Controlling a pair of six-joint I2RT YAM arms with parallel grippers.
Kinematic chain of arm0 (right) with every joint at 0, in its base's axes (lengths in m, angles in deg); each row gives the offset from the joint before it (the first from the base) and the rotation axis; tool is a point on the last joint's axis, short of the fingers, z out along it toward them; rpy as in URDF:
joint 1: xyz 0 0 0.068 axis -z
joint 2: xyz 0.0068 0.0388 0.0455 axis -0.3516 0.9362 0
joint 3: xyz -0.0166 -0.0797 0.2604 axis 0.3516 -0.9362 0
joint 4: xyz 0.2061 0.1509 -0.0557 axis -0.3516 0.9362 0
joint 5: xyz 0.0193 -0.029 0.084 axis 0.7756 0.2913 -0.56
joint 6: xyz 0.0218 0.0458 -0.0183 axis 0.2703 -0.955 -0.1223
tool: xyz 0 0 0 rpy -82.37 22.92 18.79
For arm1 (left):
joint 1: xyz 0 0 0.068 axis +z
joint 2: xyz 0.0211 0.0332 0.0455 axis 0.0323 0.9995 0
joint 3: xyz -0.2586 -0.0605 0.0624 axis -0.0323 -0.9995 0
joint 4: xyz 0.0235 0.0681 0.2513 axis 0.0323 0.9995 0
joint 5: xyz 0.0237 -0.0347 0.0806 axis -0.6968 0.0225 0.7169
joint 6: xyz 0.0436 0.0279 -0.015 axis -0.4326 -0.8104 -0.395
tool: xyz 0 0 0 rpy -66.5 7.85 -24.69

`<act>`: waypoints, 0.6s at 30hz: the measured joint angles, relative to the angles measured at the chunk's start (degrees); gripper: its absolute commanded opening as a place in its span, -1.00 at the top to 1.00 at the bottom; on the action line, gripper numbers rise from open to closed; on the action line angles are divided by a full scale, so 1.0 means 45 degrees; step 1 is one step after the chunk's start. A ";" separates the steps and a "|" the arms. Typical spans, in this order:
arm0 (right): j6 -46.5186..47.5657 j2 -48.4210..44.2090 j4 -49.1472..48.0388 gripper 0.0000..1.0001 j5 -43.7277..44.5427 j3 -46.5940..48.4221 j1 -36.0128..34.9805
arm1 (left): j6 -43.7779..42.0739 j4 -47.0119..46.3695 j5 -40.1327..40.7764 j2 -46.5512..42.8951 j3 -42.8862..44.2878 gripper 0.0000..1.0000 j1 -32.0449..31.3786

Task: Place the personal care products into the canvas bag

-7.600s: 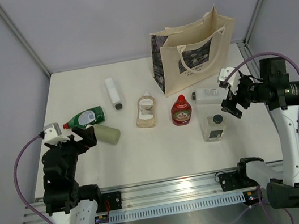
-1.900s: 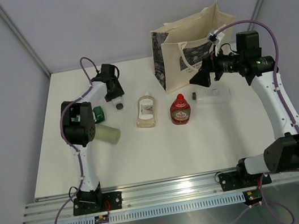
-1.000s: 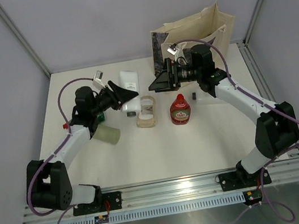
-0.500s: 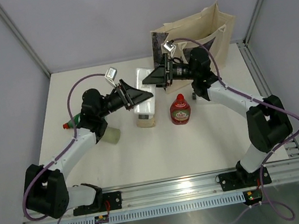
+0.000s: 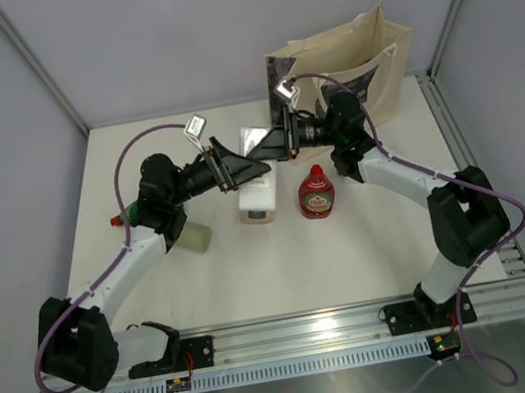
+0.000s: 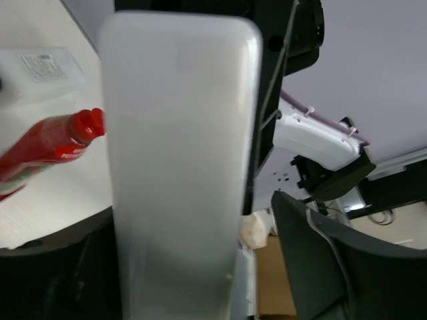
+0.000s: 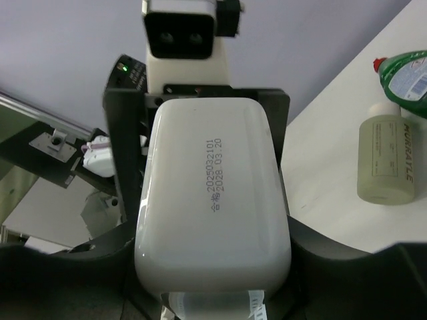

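Note:
A white bottle (image 5: 255,140) hangs in the air above the table's middle, between both arms. My right gripper (image 5: 272,144) is shut on it; in the right wrist view the bottle's base (image 7: 213,200) fills the space between the black fingers (image 7: 320,260) of that gripper (image 7: 213,280). My left gripper (image 5: 243,169) stands open around the same bottle (image 6: 180,167), with its right finger (image 6: 313,260) clear of it. The peach flask (image 5: 258,214), red bottle (image 5: 318,194), pale-green cylinder (image 5: 189,237) and green bottle (image 5: 123,218) lie on the table. The canvas bag (image 5: 347,66) stands at the back right.
A clear bottle (image 6: 40,67) lies beyond the red bottle (image 6: 47,150) in the left wrist view. The right wrist view shows the pale-green cylinder (image 7: 390,157) and green bottle (image 7: 405,73) on the table, far right. Grey walls enclose the table.
Both grippers have met over the table's middle. The right gripper has shut on the white bottle, and the left gripper, which carried it there, has opened.

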 measured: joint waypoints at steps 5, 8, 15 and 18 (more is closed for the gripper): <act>0.0821 0.0000 0.0865 1.00 -0.0743 0.0359 0.0170 | -0.1734 0.2084 0.0325 -0.1025 0.0427 -0.97 0.0131; 0.1715 0.0005 0.2123 1.00 -0.1069 0.1214 0.0816 | -0.2943 0.3594 0.0690 -0.1598 0.0821 -0.97 0.0515; 0.4945 0.0170 0.6076 1.00 -0.0792 0.4852 0.3347 | -0.5581 0.7057 0.2142 -0.3045 0.1734 -0.98 0.1676; 0.6460 0.0466 0.7912 1.00 -0.0228 0.6722 0.4197 | -0.6465 0.8267 0.2890 -0.3643 0.1787 -0.98 0.1933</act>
